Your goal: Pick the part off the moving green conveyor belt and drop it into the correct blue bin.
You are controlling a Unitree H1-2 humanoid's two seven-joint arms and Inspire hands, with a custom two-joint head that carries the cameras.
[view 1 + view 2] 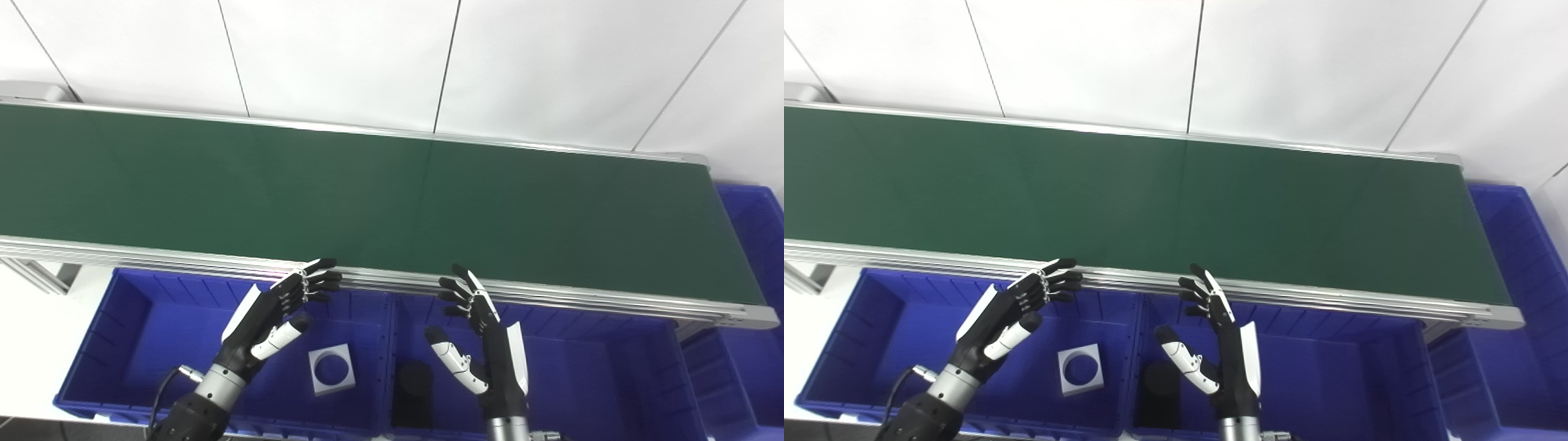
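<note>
Left eye view: conveyor belt (367, 184) carries no visible part; both hands wait, holding nothing.

Left hand (272, 312), fingers spread and empty, hovers over the left blue bin (128, 318); a white square part with round hole (331, 369) lies below-right of it. Right hand (474, 331), likewise spread and empty, hovers over the middle blue bin (588, 367), a black cylinder (411, 380) just left of its thumb. Advice: keep fingertips at the belt rail, time the reach to an arriving part, identify shape before choosing a bin.
</note>
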